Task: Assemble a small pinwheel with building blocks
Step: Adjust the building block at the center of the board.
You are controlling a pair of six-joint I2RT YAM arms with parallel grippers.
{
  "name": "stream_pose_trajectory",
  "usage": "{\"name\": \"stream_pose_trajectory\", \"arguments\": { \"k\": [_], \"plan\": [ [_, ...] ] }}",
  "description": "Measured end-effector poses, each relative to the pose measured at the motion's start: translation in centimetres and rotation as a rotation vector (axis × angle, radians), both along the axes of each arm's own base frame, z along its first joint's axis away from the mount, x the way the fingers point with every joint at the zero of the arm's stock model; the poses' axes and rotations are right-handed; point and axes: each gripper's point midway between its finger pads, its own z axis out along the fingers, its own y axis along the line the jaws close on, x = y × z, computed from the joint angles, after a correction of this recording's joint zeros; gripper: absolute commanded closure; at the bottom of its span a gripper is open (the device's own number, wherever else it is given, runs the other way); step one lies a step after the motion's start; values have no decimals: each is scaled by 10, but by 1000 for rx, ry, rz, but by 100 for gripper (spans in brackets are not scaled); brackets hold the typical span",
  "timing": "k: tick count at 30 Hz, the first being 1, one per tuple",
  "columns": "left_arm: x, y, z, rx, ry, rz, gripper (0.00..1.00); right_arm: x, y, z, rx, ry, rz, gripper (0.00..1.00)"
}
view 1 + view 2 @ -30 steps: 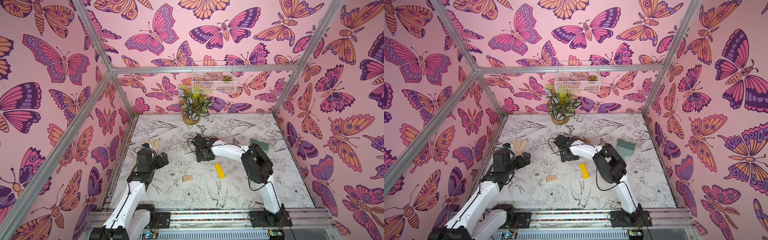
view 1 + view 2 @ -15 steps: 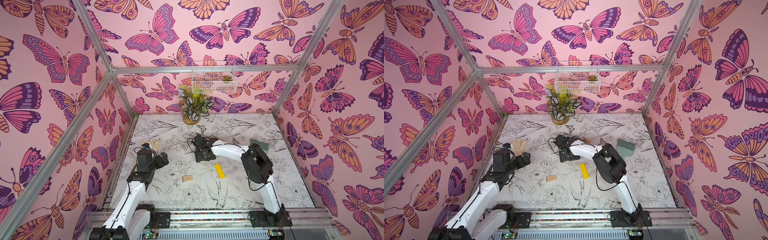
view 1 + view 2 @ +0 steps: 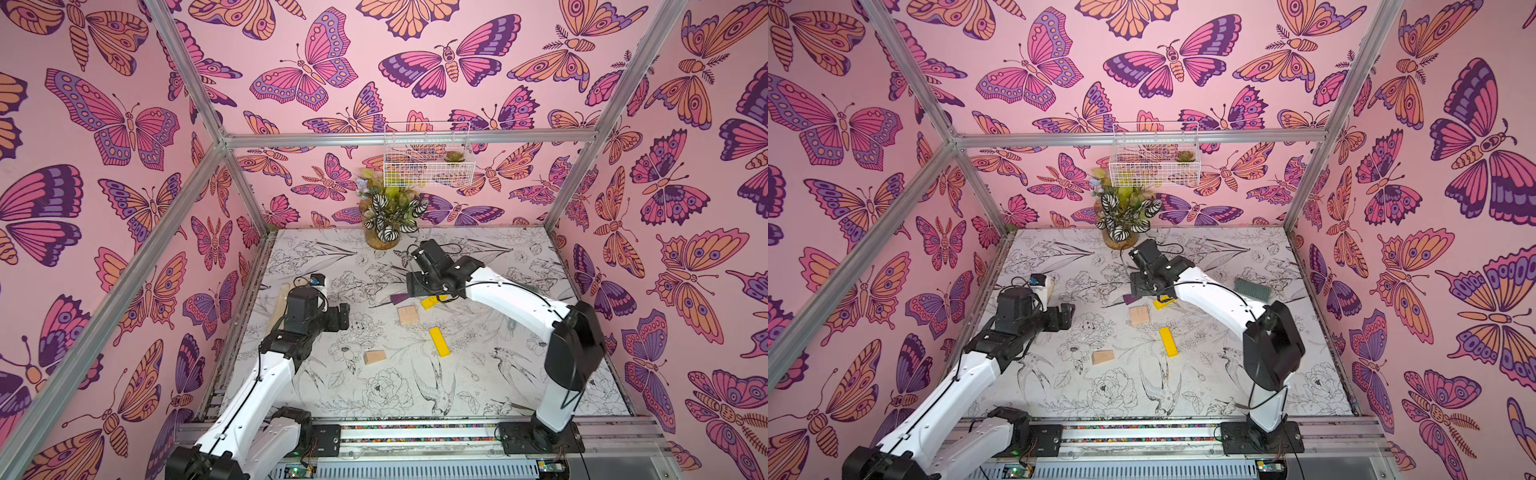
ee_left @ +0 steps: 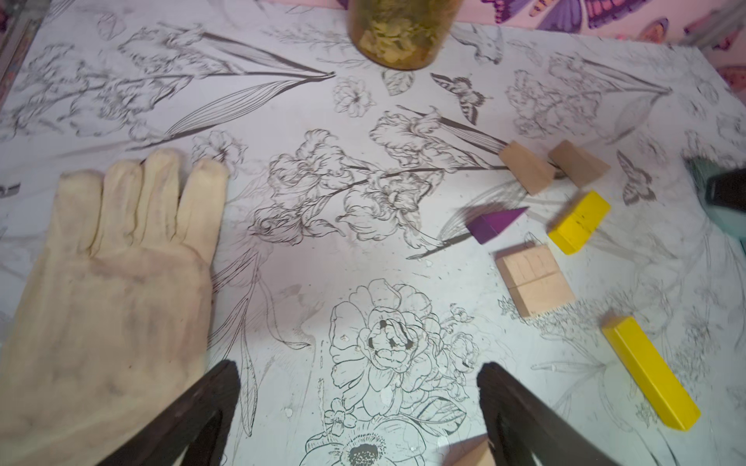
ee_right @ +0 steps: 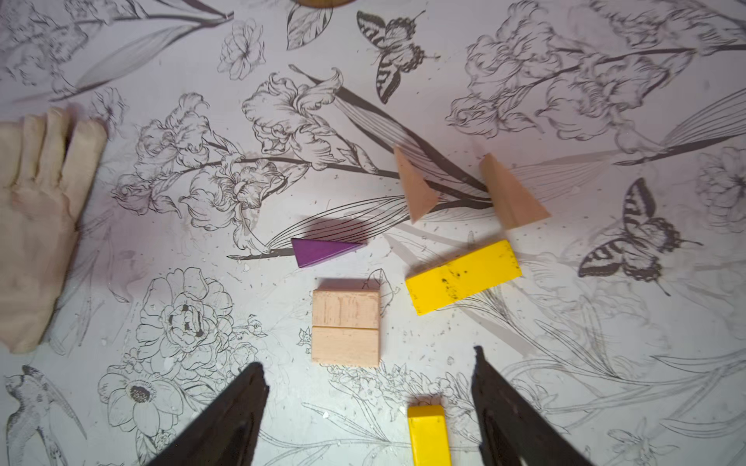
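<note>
Backing off a touch, the right gripper point(image 3: 415, 291) has uncovered the middle of the table, where a second ago its head hid the blocks; the left arm has shifted too.

Not much is built, by my reckoning. Only the wooden square point(image 5: 346, 327) counts as laid: two squarish pieces pressed side by side, mid-frame in the right wrist view. One yellow bar point(image 3: 439, 341) lies tilted below and right of it in a top view, apart from it. The other yellow bar point(image 5: 463, 276) sits askew off its upper right corner. Two wooden wedges point(image 5: 415, 189) sit further up the frame, well clear, and a third wedge point(image 3: 375, 356) lies alone toward the lower left. The purple wedge point(image 5: 319, 251) is just above the square, not touching. So all four blades and the stem are left (the glove point(image 4: 105, 282) is no part of it).

The right arm stretches from the lower right base to mid-frame, wrist bent down, jaws wide and empty. The left gripper point(image 4: 357, 365) points across from the left, elbow folded, jaws wide too, nothing between them.
</note>
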Motion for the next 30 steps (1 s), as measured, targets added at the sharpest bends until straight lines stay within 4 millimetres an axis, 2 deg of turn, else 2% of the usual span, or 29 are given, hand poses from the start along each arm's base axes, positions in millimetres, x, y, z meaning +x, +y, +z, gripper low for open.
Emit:
{"name": "stream_pose_trajectory", "arguments": {
  "k": [3,7,10,13,18,21,25,30],
  "plan": [
    [-9,-28,-2,61,20,-157,9,-19,-16,-16,-19,21,42,20],
    [-26,-67,-18,145,109,-372,14,-54,-33,-58,-70,102,131,21],
    [-38,-84,-33,190,197,-492,15,-73,-41,-76,-84,140,189,22],
    [-51,-92,-44,218,278,-577,17,-81,-41,-73,-66,127,242,22],
    [-72,-102,-58,273,389,-694,25,-84,-26,-54,-16,45,348,22],
    [-83,-105,-70,310,468,-746,29,-91,-17,-51,-1,5,424,22],
    [-95,-103,-90,356,579,-781,36,-104,-6,-56,-12,-36,534,24],
    [-104,-93,-111,409,687,-781,39,-113,4,-59,-20,-86,629,27]
  ]
}}
